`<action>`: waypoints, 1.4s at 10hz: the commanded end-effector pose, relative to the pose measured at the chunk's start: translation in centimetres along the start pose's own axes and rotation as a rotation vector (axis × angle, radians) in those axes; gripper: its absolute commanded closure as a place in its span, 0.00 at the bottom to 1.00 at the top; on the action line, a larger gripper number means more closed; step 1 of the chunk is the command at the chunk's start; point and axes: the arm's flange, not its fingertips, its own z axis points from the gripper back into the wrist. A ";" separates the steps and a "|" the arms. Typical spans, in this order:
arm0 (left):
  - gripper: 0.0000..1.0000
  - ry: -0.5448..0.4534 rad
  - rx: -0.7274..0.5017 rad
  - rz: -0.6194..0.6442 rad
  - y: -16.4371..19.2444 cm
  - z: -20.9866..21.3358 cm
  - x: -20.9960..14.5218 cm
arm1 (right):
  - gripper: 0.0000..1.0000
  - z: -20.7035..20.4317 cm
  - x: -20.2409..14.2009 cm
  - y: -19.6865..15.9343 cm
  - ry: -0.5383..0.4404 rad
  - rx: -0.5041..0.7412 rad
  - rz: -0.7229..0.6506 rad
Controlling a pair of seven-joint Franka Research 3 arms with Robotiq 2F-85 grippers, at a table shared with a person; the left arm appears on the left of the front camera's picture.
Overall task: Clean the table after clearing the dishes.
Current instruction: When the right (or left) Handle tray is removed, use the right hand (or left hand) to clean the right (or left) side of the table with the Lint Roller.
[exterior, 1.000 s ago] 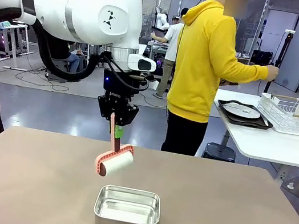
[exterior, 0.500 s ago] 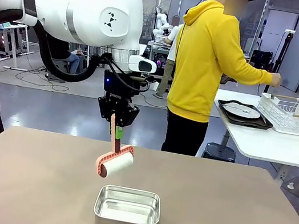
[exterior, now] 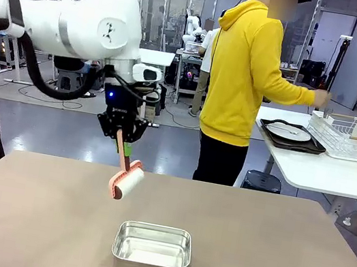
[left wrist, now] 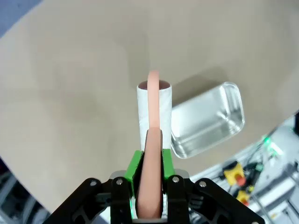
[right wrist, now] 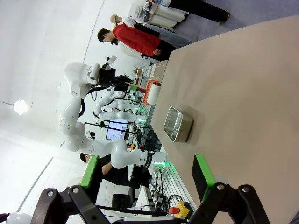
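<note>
A: The left gripper (exterior: 123,139) is clenched on the pink handle of the lint roller (exterior: 125,183), with a green pad pressing each side. The roll hangs below the jaws and looks to be well clear of the table (exterior: 296,251).

B: So the wiping hasn't begun. Where are the dishes?

A: Well apart from those jaws. A plate (exterior: 288,131) sits on its tray (exterior: 300,147) on the white side table (exterior: 323,174), beside the person (exterior: 252,70) in yellow. What lies near the jaws is a steel pan (exterior: 152,248), just off to one side of the roll.

B: That would be the trouble, then. A stroke swung toward that side could clip the pan's rim and shove it, or ride the roll up onto it.

A: Likely. The handle also juts far out from the jaws, so pressing down hard may lever it between the pads and tilt the roll. Then one end would drag while the other lifted off the table.

B: And the right gripper (right wrist: 147,173)?

A: Released, with its pads wide apart and nothing between them. The table stretches out ahead of it.
</note>
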 end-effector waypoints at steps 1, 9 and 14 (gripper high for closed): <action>0.78 -0.038 -0.022 0.151 0.2 -3.3 -0.6 | 0.02 -0.1 -0.3 0.1 0.001 0.001 0.021; 0.78 -0.100 -0.197 0.316 8.9 -8.5 0.3 | 0.02 -0.1 -0.3 0.1 0.001 0.001 0.021; 0.78 -0.016 -0.205 0.341 10.2 -9.9 0.0 | 0.02 -0.1 -0.3 0.1 0.001 0.001 0.021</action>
